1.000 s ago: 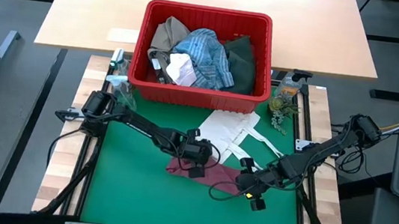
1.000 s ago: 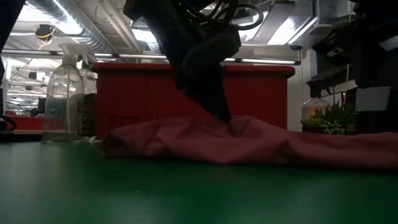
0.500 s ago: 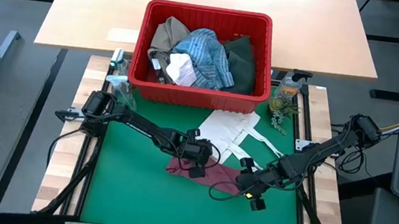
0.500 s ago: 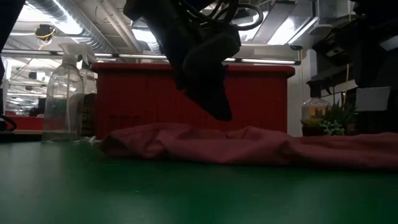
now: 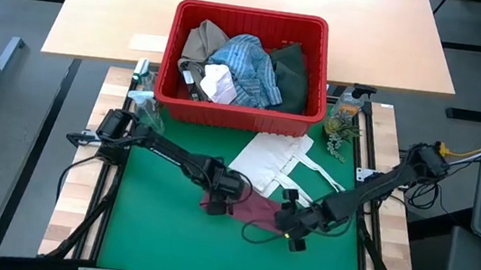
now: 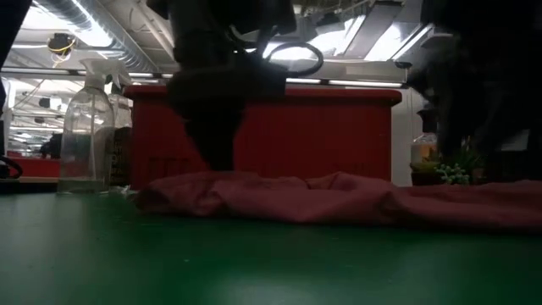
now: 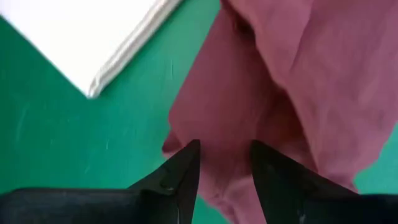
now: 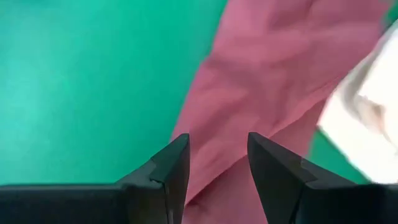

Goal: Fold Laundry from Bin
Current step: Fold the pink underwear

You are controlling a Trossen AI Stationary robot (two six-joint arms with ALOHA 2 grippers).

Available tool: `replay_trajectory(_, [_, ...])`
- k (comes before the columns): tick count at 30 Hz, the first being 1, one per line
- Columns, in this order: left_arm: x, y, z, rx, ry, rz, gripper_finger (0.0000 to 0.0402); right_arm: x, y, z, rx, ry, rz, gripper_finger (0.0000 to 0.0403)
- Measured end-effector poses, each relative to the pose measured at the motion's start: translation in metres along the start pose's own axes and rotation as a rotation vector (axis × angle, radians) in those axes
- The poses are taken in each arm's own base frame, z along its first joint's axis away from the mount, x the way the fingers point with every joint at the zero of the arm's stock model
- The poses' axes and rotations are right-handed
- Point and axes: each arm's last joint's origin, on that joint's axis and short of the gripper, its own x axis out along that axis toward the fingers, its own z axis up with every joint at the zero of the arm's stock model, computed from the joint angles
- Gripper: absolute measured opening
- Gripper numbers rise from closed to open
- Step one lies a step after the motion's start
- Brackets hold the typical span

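— Small maroon cloth (image 5: pixel 246 208)?
— Lying rumpled on the green mat (image 5: pixel 156 234), near the middle, between the two grippers; seen in the low view (image 6: pixel 339 196) as a low wrinkled ridge in front of the bin.
— Touching anything?
— Far edge lying against or under the white tote bag (image 5: pixel 276 159), flat on the mat between cloth and bin.
— Left gripper (image 5: pixel 220 198)?
— Over the cloth's left end, fingers parted with a narrow gap, pointing down at the fabric (image 7: pixel 261 106); nothing pinched between them.
— Right gripper (image 5: pixel 288 231)?
— At the cloth's right end, parted about as much, holding nothing; maroon fabric (image 8: pixel 261 93) showing through the gap, bare mat to one side.
— Bin (image 5: pixel 252 16)?
— Red, at the far edge of the mat, well apart from the cloth. Inside: blue-white striped shirt (image 5: pixel 249 63) in the middle, tan garment (image 5: pixel 202 42) on the left, dark green garment (image 5: pixel 291 73) on the right, small white cloth (image 5: pixel 220 84) on top near the front.
— Around it?
— Clear spray bottle (image 6: pixel 85 135) left of the bin, small plant (image 5: pixel 339 128) right of it.
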Motion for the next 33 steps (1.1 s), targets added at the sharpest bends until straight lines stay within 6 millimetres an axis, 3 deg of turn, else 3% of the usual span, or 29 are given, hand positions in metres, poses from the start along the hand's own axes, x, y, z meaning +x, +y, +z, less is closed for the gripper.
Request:
replay_trajectory(6, [0.002,-0.003,-0.002,0.011,0.005,0.019,0.0135,0.033,0.003,-0.012,-0.013,0.140,0.031,0.0163])
replay_trajectory(10, [0.007,-0.001,-0.005,0.016,0.037,0.063,0.0135,0.042,0.005,-0.015,-0.014,0.180,0.070,0.0163])
replay_trajectory(16, [0.015,0.000,-0.014,-0.004,0.084,0.082,0.0135,0.040,0.005,-0.017,-0.017,0.209,0.081,0.0163])
replay_trajectory(33, [0.007,-0.010,-0.026,-0.063,0.177,0.059,0.0135,0.036,0.005,-0.020,-0.021,0.236,0.096,0.0163])
